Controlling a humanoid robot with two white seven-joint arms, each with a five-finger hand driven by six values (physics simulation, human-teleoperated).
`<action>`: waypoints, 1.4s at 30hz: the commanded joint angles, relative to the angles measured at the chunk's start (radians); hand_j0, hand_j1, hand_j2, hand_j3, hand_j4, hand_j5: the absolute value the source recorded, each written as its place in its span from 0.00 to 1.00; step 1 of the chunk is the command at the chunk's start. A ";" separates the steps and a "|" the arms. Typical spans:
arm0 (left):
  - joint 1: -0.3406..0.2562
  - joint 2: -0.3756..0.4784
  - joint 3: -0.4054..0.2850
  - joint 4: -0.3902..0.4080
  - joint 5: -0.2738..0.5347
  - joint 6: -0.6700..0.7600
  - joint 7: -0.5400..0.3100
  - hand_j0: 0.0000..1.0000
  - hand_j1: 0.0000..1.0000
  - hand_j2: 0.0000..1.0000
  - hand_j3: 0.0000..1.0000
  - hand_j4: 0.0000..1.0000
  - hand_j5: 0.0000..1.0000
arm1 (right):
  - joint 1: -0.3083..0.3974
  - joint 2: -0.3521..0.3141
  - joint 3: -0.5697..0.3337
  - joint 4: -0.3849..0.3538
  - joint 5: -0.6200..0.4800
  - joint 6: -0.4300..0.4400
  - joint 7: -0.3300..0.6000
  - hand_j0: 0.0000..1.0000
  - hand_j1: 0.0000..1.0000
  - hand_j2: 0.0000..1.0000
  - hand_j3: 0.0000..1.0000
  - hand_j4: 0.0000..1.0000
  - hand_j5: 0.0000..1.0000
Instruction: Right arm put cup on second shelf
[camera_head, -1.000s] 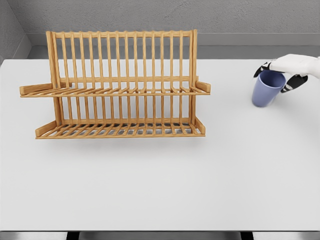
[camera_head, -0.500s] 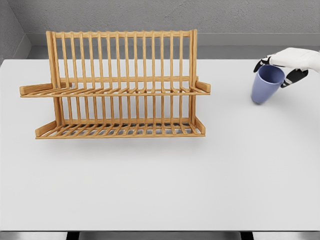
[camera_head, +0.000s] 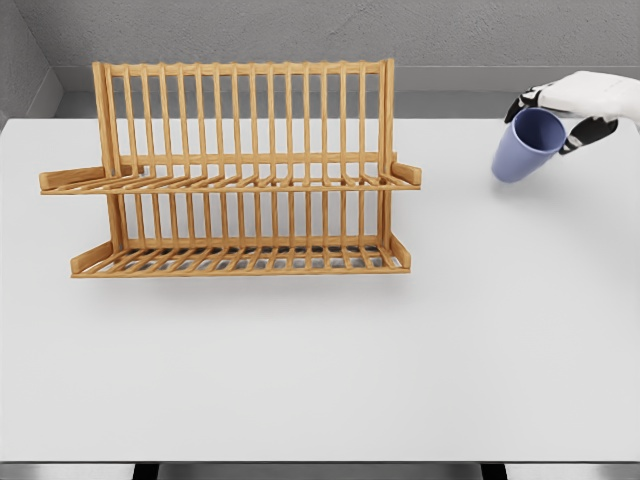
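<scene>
Gripping the rim of the periwinkle-blue plastic cup (camera_head: 527, 146), the white right hand (camera_head: 570, 102) with dark fingers reached in from the picture's right edge, its fingers curled over the cup's mouth. The cup hung tilted, its base swung toward the left and its opening turned up toward the hand, clear of the white table (camera_head: 330, 360) and well to the right of the two-tier slatted wooden dish rack (camera_head: 240, 170). No left hand showed anywhere in view.

Judged from this, the step in hand was the carry toward the rack. The second shelf (camera_head: 230, 182), taken as the upper tier of slats, sat higher than the cup, so the hand would do well to rise further while travelling leftward and keep the cup's base above the shelf's raised right end piece (camera_head: 405, 174). Because the grasp was only at the rim, the cup could swing; a slow, steady move and righting the tilt before lowering would help it land flat on the slats, not catching between them
</scene>
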 joint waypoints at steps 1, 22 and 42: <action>0.000 0.000 0.000 0.000 0.000 0.000 0.000 1.00 1.00 1.00 1.00 1.00 1.00 | 0.000 -0.004 -0.024 -0.031 -0.006 0.003 -0.001 0.64 0.64 0.64 0.64 0.64 0.64; 0.000 0.000 0.000 0.000 0.000 0.000 0.000 1.00 1.00 1.00 1.00 1.00 1.00 | 0.000 -0.025 -0.101 -0.297 -0.006 0.003 -0.001 0.64 0.64 0.64 0.64 0.64 0.64; 0.000 0.000 0.000 0.000 0.000 0.000 0.000 1.00 1.00 1.00 1.00 1.00 1.00 | 0.057 -0.087 -0.128 -0.584 -0.009 0.003 -0.001 0.64 0.64 0.64 0.64 0.64 0.64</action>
